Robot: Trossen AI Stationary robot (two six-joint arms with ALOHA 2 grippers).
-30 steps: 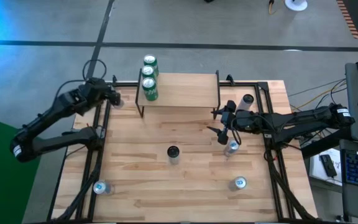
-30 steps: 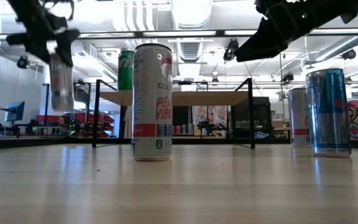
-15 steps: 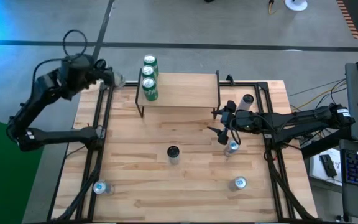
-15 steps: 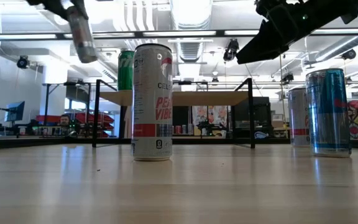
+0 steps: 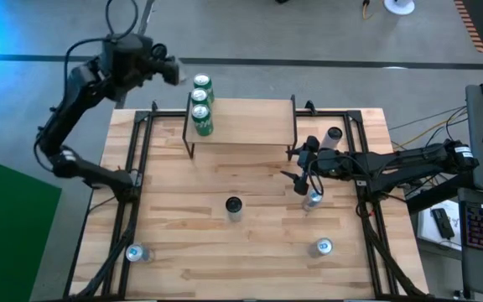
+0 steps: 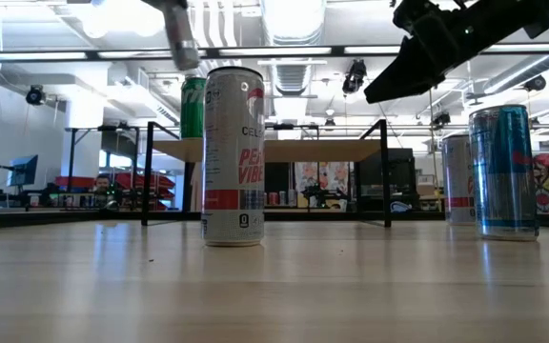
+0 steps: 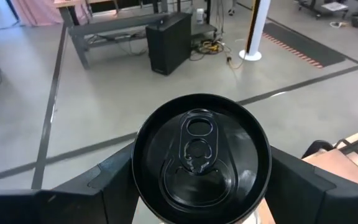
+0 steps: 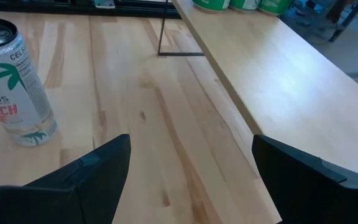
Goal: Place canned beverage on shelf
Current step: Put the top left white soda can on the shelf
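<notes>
My left gripper (image 5: 171, 72) is raised beyond the table's far left corner, shut on a slim canned beverage (image 7: 201, 155) with a black top. The low view shows this can (image 6: 181, 36) high up and tilted. The shelf (image 5: 250, 122), a light plank on black wire legs, stands at the far middle of the table. Three green cans (image 5: 201, 104) stand on its left end. My right gripper (image 5: 303, 174) hangs open above the table in front of the shelf's right end, with nothing between its fingers (image 8: 86, 180). My left gripper pinches the can between its two fingers (image 7: 98, 186), one on each side of the can's wall just below the top rim (image 7: 137, 182). The fingers come at it roughly level, from the table's left side. The can is lifted clear of everything and tilted.
A tall white can (image 5: 234, 207) stands mid-table. Other cans stand at the near left (image 5: 137, 252), near right (image 5: 323, 247), under my right gripper (image 5: 311, 200) and beside the shelf's right end (image 5: 334, 134). The middle and right of the shelf's top are bare.
My left gripper has risen well above the table with the can and gone toward the far edge and toward the shelf's left end. The can, held all the while, has tipped from upright to tilted.
</notes>
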